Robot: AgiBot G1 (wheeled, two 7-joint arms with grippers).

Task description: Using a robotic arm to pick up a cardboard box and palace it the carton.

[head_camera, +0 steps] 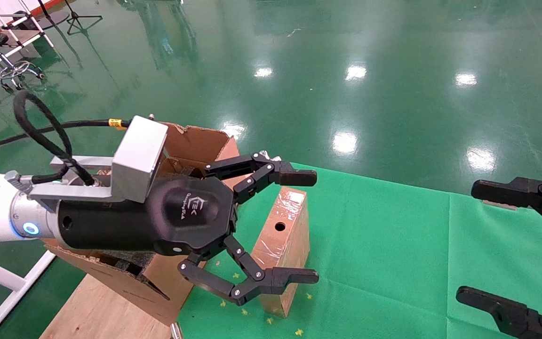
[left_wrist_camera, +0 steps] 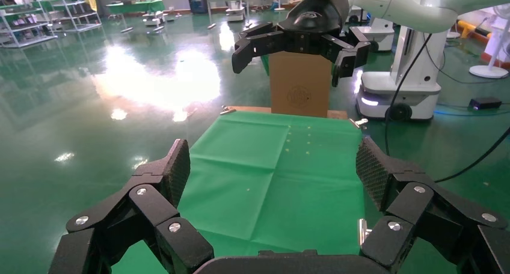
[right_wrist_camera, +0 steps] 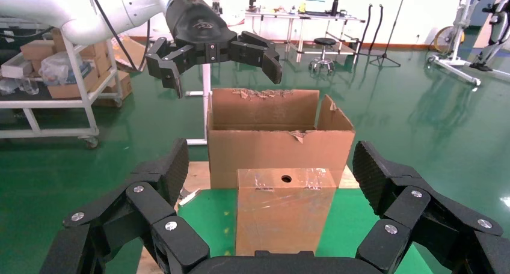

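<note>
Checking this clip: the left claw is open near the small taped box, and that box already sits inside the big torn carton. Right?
One part is wrong. The left claw is open near the cardboard box, but the box is not inside the carton. It stands upright on the green cloth, outside the carton and beside it. The head view shows this.

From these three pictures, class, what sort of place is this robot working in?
Probably a robot lab or workshop hall. The glossy green floor runs far and wide, metal shelf racks and work tables line its edges, and a second white robot stands behind the green-covered table.
</note>
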